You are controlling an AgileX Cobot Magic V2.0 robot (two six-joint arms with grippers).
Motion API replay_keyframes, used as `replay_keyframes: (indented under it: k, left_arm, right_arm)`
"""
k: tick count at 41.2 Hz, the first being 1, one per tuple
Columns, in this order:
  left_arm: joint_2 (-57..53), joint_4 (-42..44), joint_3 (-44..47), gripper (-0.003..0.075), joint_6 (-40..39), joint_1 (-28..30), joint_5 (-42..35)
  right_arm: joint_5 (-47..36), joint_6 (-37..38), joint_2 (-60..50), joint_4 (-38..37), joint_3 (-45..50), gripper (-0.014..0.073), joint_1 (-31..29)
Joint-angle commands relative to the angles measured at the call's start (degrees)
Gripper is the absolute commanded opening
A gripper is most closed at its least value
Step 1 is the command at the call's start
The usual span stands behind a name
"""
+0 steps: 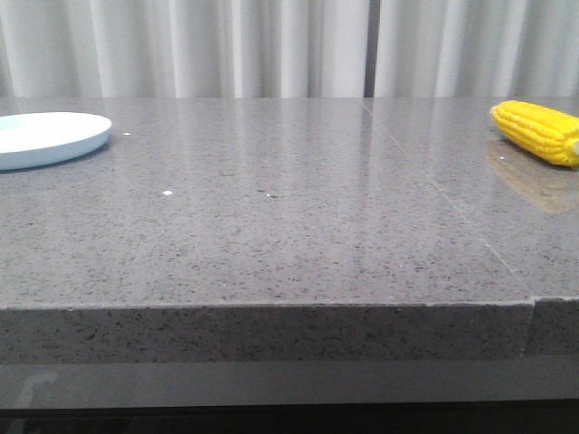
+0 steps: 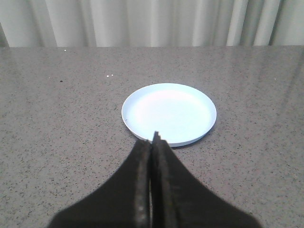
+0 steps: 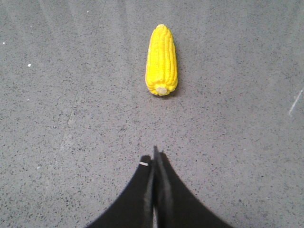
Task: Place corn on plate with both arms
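1. Starting at the left gripper: two black angular fingers pressed flat together, tips meeting in a point, nothing between them. Inner faces look rough and grainy.
2. Right gripper: same black wedge shape, fingers closed against each other, holding nothing.
3. Plate lies on the table just past the left fingertips, which overlap its near rim in the left wrist view; they are not touching it. Round, shallow, smooth pale blue-white, low raised rim, nothing in it.
4. Corn lies on the table ahead of the right gripper, apart from it, pale stub end facing the fingers. Bright yellow, tapered cob, neat kernel rows.
5. Front view: plate at far left edge, corn at far right, well apart.
6. Table: grey speckled stone, glossy, thick front edge, one seam line running back on the right side.
7. Curtain behind: pale, vertical folds.
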Motion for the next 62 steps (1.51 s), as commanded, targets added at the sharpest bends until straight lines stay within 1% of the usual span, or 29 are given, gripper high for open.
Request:
replay_keyframes:
  k: [1,2,4,5,7,9,11,13,14,16,18,25,32,38,51,57,62]
  left_arm:
    - [0.72,-0.40,-1.74,-0.0016,-0.53,-0.16,-3.83]
    - [0.72,-0.40,-1.74,-0.0006,-0.53,-0.16,-3.67]
    - [0.72,-0.40,-1.74,0.0031,-0.53,-0.16,-3.36]
    - [0.72,-0.40,-1.74,0.0064,-0.53,-0.16,-3.27]
    - [0.72,-0.40,-1.74,0.0126,-0.53,-0.16,-3.26]
    - [0.72,-0.40,-1.74,0.0210,-0.53,-0.16,-3.26]
    - [0.72,-0.40,-1.74,0.0299,-0.53,-0.16,-3.14]
    - [0.72,-0.40,-1.74,0.0391,-0.53,-0.16,-3.02]
    - [0.72,-0.40,-1.74,0.0419,-0.53,-0.16,-2.92]
    - [0.72,-0.40,-1.74,0.0468,-0.53,-0.16,-2.74]
    - [0.72,-0.40,-1.74,0.0485,-0.53,-0.16,-2.60]
    - [0.96,0.40,-1.85,0.0483,-0.43,-0.16,-2.31]
    - [4.84,1.35,-4.46,0.0482,-0.43,-0.16,1.59]
    - [11.96,1.35,-8.00,0.0482,-0.43,-0.16,4.32]
    - [29.40,1.35,-14.60,0.0482,-0.43,-0.16,3.10]
    - [37.52,0.87,-19.03,0.0482,-0.43,-0.16,4.84]
    - [43.56,0.61,-22.55,0.0482,-0.43,1.25,4.98]
  right_arm:
    - [-3.71,-0.77,0.60,-0.76,-2.03,-0.0005,0.06]
    - [-3.71,-0.77,0.60,-0.76,-2.03,0.0025,0.06]
    - [-3.71,-0.77,0.60,-0.76,-2.03,0.0135,0.06]
    - [-3.71,-0.77,0.60,-0.76,-2.03,0.0169,0.06]
    - [-3.64,-0.77,0.60,-0.76,-2.03,0.0318,0.06]
    - [-3.82,-0.77,0.60,-0.76,-2.03,0.0447,0.06]
    - [-3.82,-0.77,0.60,-0.76,-2.03,0.0547,0.06]
    - [-3.82,-0.77,0.60,-0.76,-2.03,0.0612,0.06]
    - [-3.82,-0.77,0.60,-0.76,-2.03,0.0634,0.06]
    - [-3.82,-0.77,0.60,-0.76,-2.03,0.0647,0.06]
    - [-3.93,-0.77,0.60,-0.76,-2.03,0.0647,0.06]
    - [-3.87,-0.77,0.60,-0.76,-2.03,0.0647,0.06]
    - [-3.82,-0.77,0.60,-0.76,-2.03,0.0647,0.06]
    - [-3.82,-0.77,0.60,-0.76,-2.03,0.0647,0.06]
    - [-3.82,-0.77,0.60,-0.76,-2.03,0.0647,0.06]
    - [-3.82,-0.77,0.60,-0.76,-2.03,0.0647,0.06]
    - [-3.82,-0.77,0.60,-0.76,-2.03,0.0647,0.06]
